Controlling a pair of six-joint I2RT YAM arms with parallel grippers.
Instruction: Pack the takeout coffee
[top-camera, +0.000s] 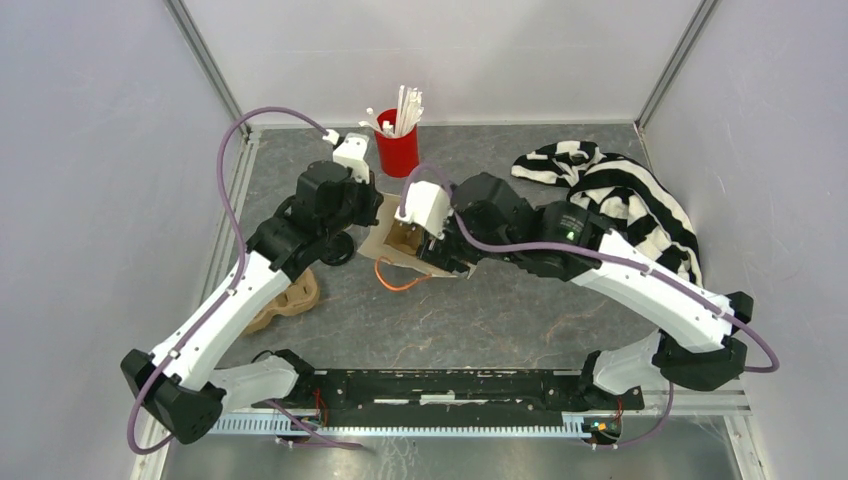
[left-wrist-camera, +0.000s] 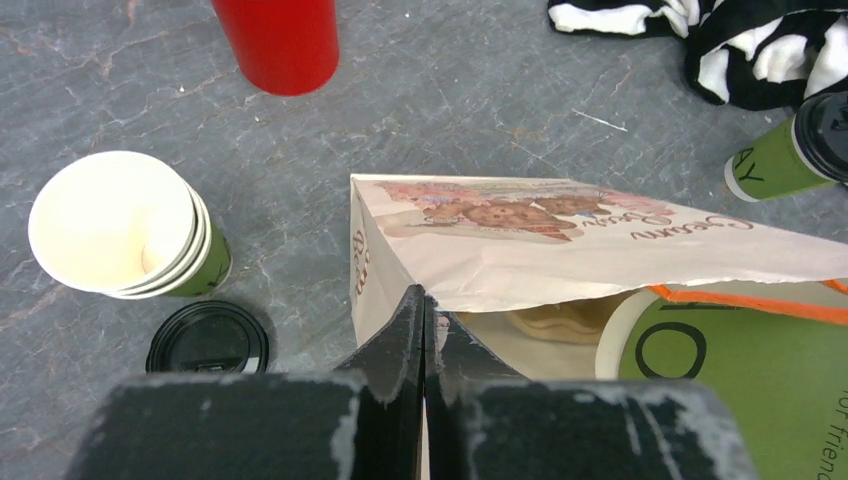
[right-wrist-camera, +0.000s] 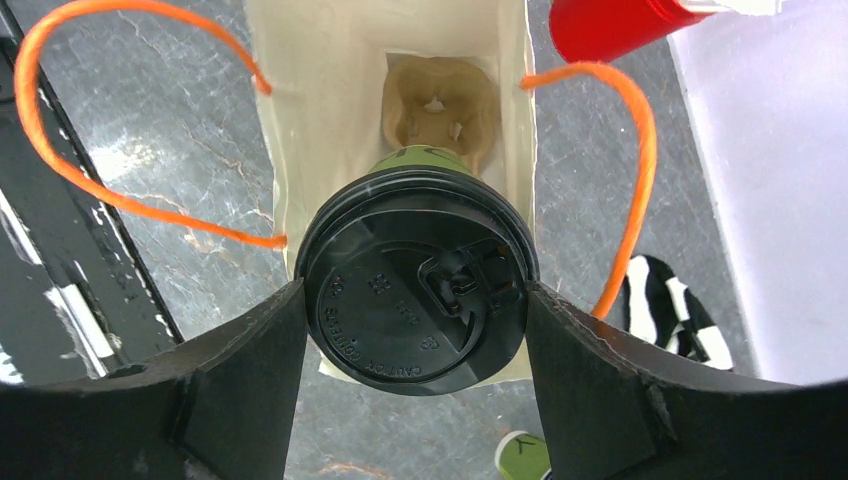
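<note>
A beige paper bag (left-wrist-camera: 560, 250) with orange handles (right-wrist-camera: 640, 160) sits mid-table, its mouth open. My left gripper (left-wrist-camera: 424, 300) is shut on the bag's rim at one corner. My right gripper (right-wrist-camera: 413, 300) is shut on a takeout coffee, a green cup with a black lid (right-wrist-camera: 415, 285), gripped at the lid's sides right at the bag's mouth. That cup's green wall (left-wrist-camera: 740, 370) shows inside the opening in the left wrist view. A second lidded green cup (left-wrist-camera: 790, 150) rests on the table beyond the bag, and its base (right-wrist-camera: 525, 458) shows in the right wrist view.
A brown pulp cup carrier (right-wrist-camera: 440, 105) sits deep in the bag; another (top-camera: 285, 300) lies by the left arm. A stack of lidless green cups (left-wrist-camera: 120, 225), a loose black lid (left-wrist-camera: 208, 340), a red cup of sticks (top-camera: 396, 150) and a striped cloth (top-camera: 610, 195) are nearby.
</note>
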